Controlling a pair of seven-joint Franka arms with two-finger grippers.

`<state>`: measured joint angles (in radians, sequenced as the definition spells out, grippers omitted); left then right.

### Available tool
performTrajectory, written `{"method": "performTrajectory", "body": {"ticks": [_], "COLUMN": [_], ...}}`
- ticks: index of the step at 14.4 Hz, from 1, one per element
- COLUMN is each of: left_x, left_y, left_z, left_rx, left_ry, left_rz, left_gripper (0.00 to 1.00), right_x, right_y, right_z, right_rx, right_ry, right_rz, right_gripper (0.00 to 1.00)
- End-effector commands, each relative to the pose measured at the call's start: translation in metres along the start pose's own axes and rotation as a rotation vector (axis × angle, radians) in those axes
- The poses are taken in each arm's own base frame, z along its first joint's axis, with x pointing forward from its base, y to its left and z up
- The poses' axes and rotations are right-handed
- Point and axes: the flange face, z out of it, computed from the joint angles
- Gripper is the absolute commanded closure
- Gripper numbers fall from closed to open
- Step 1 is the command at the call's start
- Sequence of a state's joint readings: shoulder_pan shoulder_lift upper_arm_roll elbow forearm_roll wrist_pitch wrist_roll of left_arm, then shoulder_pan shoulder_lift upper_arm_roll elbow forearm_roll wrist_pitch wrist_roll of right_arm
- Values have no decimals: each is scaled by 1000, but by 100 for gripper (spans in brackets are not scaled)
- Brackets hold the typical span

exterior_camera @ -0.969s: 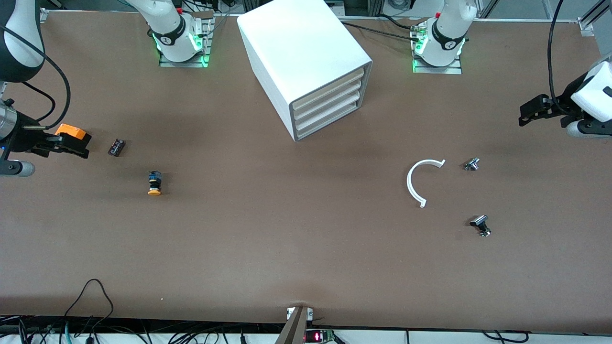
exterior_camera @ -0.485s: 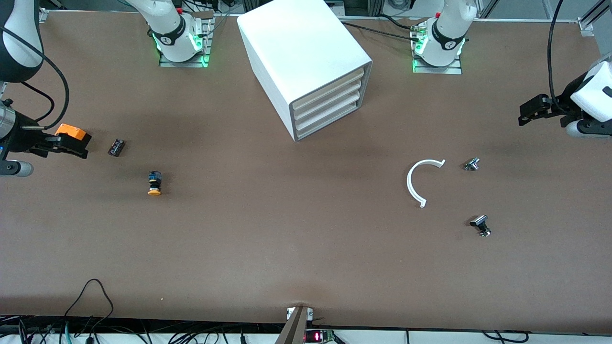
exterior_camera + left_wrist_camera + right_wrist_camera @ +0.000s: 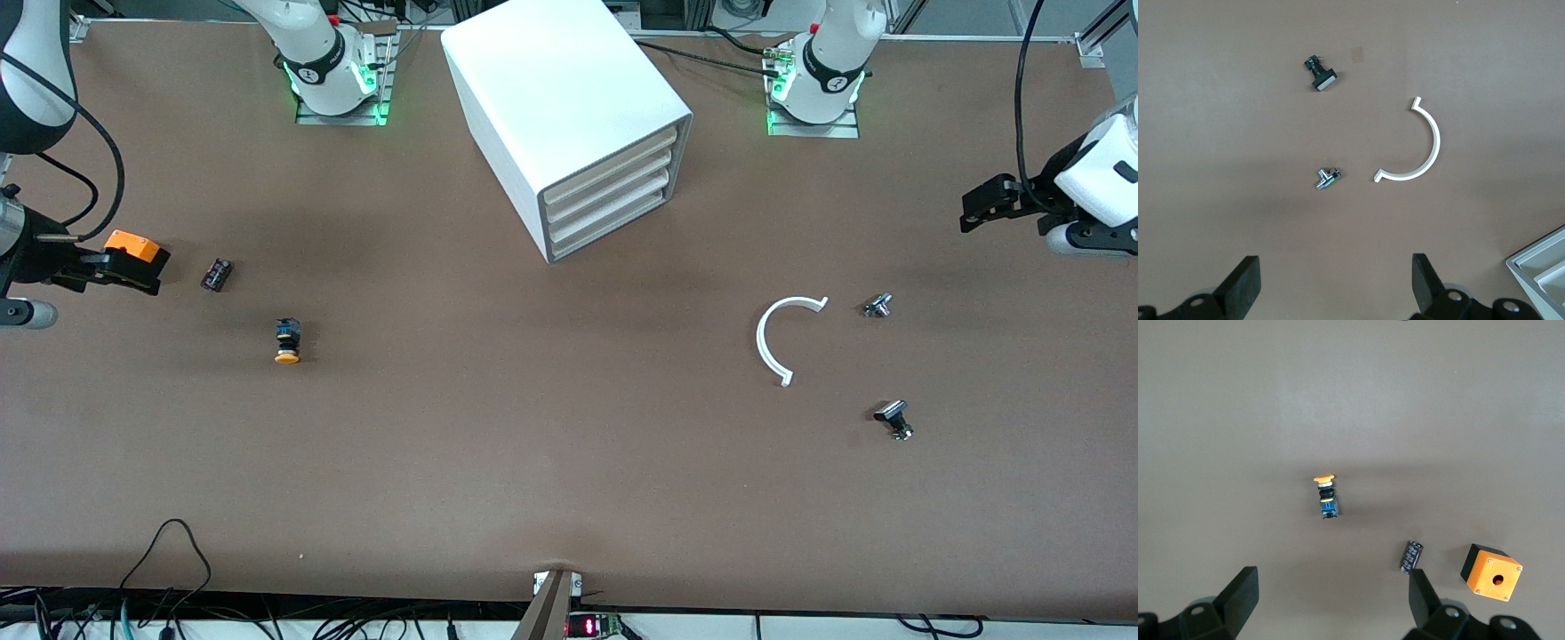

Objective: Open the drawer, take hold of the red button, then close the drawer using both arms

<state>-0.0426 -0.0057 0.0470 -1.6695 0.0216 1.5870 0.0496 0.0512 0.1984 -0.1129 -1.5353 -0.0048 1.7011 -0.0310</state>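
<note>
Left hand (image 3: 1331, 293) wide open over the desk (image 3: 533, 444) near the white arc (image 3: 782, 338), right hand (image 3: 1328, 610) wide open over the orange box (image 3: 133, 247), all cabinet (image 3: 569, 116) drawers shut

This is a robot lab. Two big white robot arms (image 3: 311, 53) are bolted onto metal plates with green lights at the edge of a wide brown surface (image 3: 533, 444). Black cables (image 3: 169, 551) hang along its edge. Small machine parts lie around a white drawer cabinet (image 3: 569, 116).
</note>
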Motion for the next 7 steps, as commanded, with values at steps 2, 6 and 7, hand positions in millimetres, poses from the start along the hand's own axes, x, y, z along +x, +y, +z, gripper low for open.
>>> {"method": "performTrajectory", "body": {"ticks": [2,6,7], "left_x": [3,7,7], "left_y": [4,22,21], "left_z": [-6,-14,-14], "left_rx": [12,27,27], "left_ry": [-8,5,3], "left_rz": [11,45,45], "left_gripper": [0,0,0], "right_x": [6,6,6], "right_y": [0,0,-1], "right_z": [-13,-12,-13], "right_rx": [10,9,5], "right_ry": [31,28,28], "right_rz": [17,13,11], "right_gripper": [0,0,0]}}
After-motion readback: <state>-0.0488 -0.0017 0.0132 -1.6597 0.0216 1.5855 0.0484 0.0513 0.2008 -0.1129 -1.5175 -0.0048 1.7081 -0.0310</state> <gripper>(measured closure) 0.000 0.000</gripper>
